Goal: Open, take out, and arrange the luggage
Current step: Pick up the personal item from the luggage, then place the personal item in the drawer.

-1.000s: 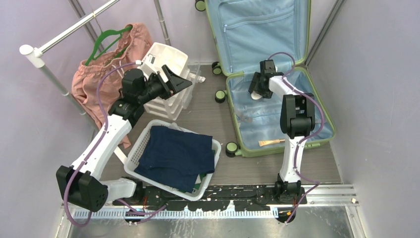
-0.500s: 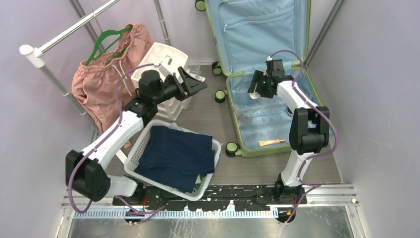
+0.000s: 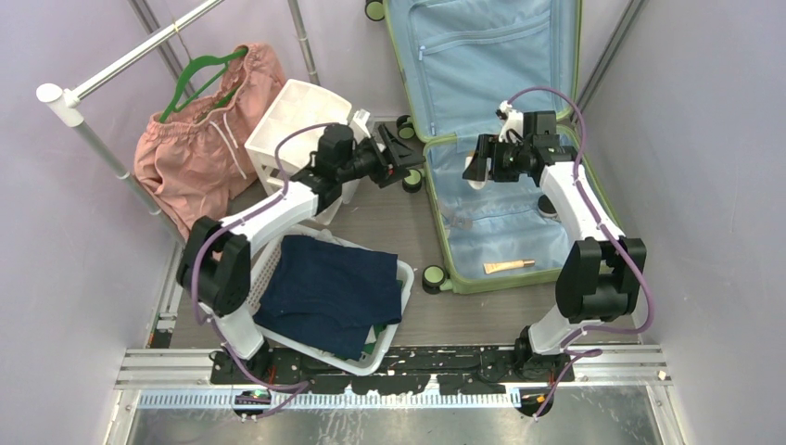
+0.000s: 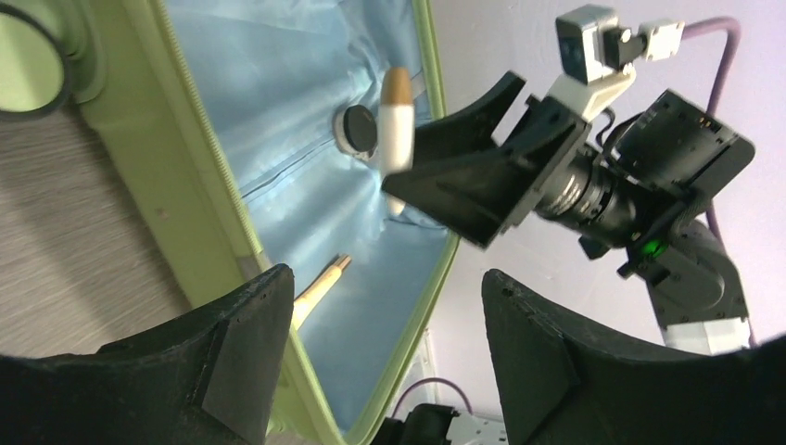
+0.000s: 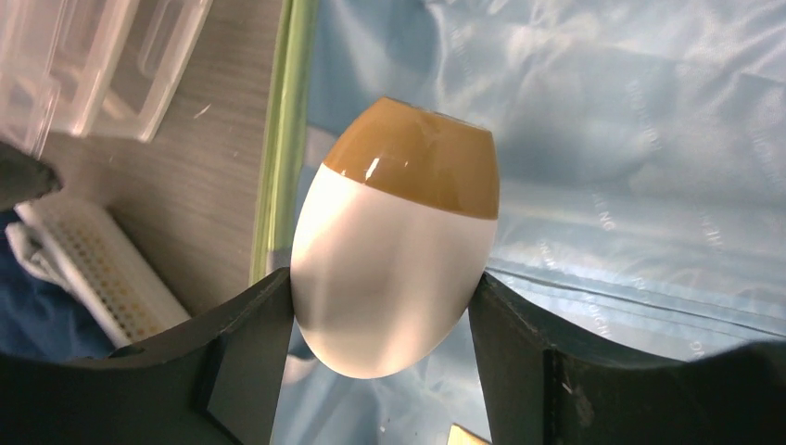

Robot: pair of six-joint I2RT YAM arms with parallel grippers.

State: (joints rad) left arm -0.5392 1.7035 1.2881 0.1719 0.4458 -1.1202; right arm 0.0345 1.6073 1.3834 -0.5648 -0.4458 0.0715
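Luggage (image 3: 491,227) lies open at the right rear of the tabletop (image 3: 389,218). Its lower shell is flat and its lid stands upright against the back wall, with blue lining showing in both. The right end effector (image 3: 475,169) hangs over the lower shell, close to the left rim and the hinge, and grips a white bottle (image 5: 394,250) with a brown cap between its fingers. The left end effector (image 3: 406,156) sits just outside the left rim, beside a wheel (image 3: 412,179). Its jaws are wide apart with nothing between them, and it points toward the bottle. A thin tube (image 3: 508,267) and a black disc (image 4: 357,130) lie on the lining. A basket (image 3: 264,269) holding dark blue cloth (image 3: 324,287) stands near the luggage, to its left.
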